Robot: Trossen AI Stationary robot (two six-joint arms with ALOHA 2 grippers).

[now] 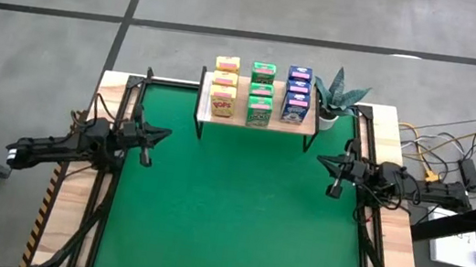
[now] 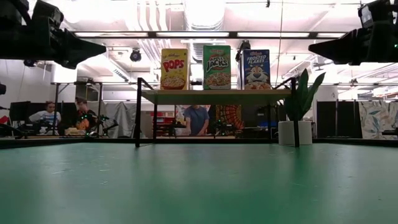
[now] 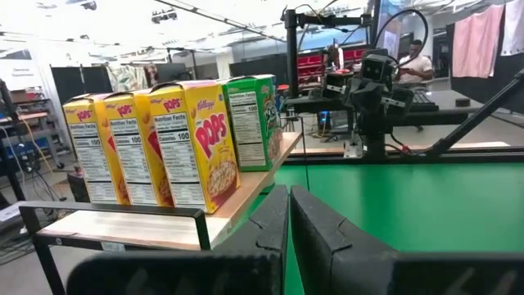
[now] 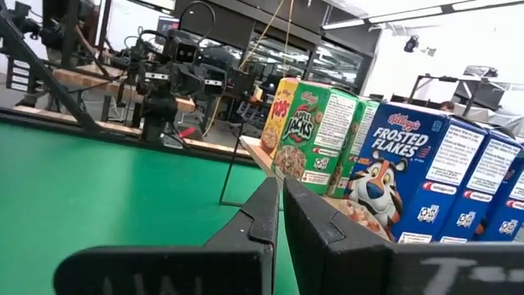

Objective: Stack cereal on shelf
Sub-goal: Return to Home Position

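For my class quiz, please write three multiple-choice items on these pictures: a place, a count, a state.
1. Where does the potted plant stand?
A) beside the shelf, by the Frosted Flakes boxes
B) on the shelf
C) under the shelf

2. How many cereal boxes stand on the shelf?
A) six
B) nine
C) three

3. How are the left gripper and right gripper?
A) holding boxes
B) wide open
C) shut, empty

Answers: 1 A, seen from above; 2 B, three rows of three; 3 C, each wrist view shows fingers closed on nothing.
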